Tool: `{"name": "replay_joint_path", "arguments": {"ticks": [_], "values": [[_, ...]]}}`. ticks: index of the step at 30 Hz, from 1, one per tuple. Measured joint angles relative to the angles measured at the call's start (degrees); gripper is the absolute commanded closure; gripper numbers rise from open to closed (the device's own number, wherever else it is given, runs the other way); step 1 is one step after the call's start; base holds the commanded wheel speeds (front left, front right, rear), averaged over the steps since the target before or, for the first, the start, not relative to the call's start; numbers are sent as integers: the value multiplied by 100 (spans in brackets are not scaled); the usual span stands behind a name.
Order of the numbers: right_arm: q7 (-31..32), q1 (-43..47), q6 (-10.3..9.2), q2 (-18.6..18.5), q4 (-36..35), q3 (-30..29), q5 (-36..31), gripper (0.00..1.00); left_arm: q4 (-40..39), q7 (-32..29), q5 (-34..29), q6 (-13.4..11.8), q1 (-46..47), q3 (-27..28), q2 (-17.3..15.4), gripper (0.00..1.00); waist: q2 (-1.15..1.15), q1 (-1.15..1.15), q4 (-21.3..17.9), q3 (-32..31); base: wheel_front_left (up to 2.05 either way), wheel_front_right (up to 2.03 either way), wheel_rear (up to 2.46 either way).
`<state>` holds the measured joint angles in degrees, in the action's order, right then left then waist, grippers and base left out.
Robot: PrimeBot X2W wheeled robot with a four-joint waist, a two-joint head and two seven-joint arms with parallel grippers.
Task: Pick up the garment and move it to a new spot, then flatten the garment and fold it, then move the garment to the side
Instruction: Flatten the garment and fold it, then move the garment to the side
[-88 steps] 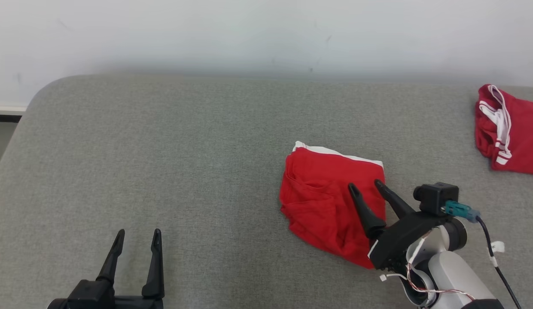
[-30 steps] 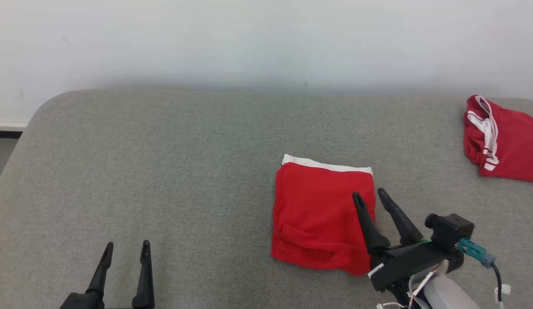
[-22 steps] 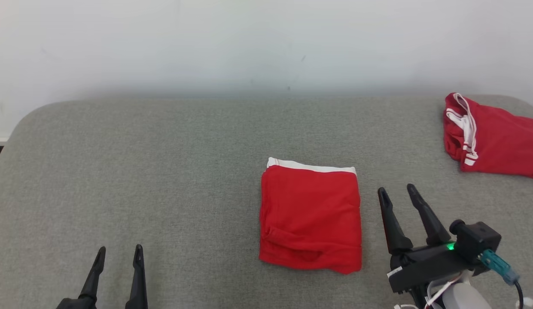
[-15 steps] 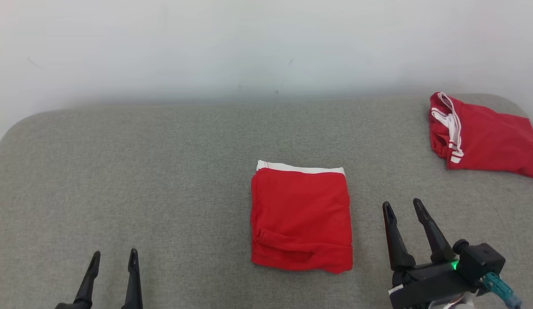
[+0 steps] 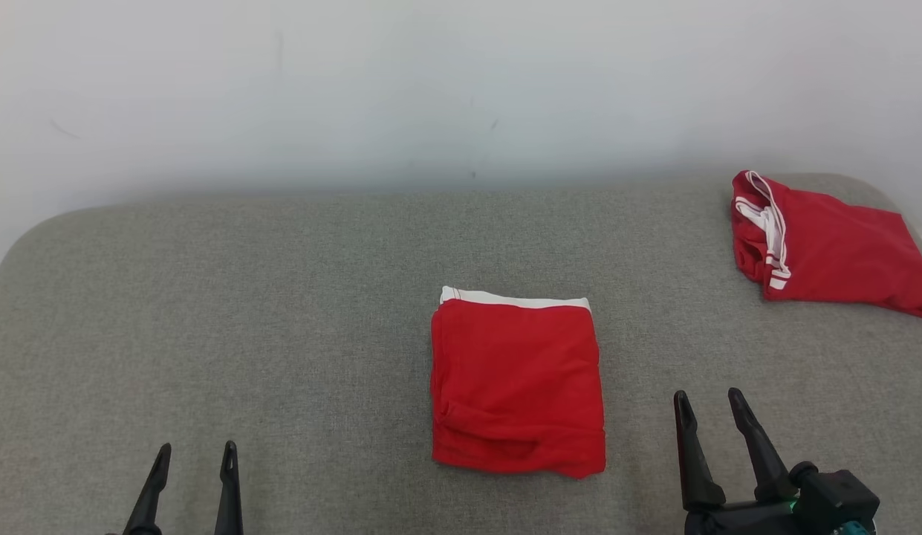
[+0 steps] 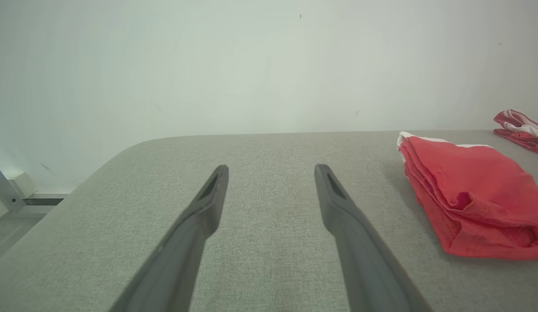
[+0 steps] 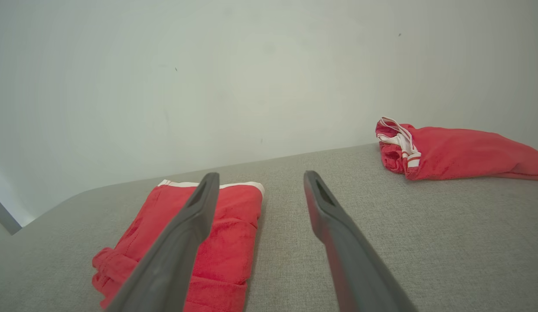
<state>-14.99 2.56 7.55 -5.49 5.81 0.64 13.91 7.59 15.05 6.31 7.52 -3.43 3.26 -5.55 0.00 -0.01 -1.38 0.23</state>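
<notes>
the right gripper has drawn back off the folded red garment and now hovers near its right side, fingers spread wide and empty; the left gripper, equally wide, waits well apart. the garment lies square near the middle of the grey padded surface, so folding looks done and only the move aside remains. from the head view the fold seems flat; the left wrist view reveals bulging stacked layers
</notes>
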Motion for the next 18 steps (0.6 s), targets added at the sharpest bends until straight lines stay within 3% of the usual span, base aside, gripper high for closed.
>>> {"name": "replay_joint_path", "arguments": {"ticks": [18], "values": [[0, -16, 0, 134, 263, 30, -324, 0, -9, 0, -73, 0, -125, 121, 54, 0, 0, 1, 57, -2, 0, 0, 0]]}}
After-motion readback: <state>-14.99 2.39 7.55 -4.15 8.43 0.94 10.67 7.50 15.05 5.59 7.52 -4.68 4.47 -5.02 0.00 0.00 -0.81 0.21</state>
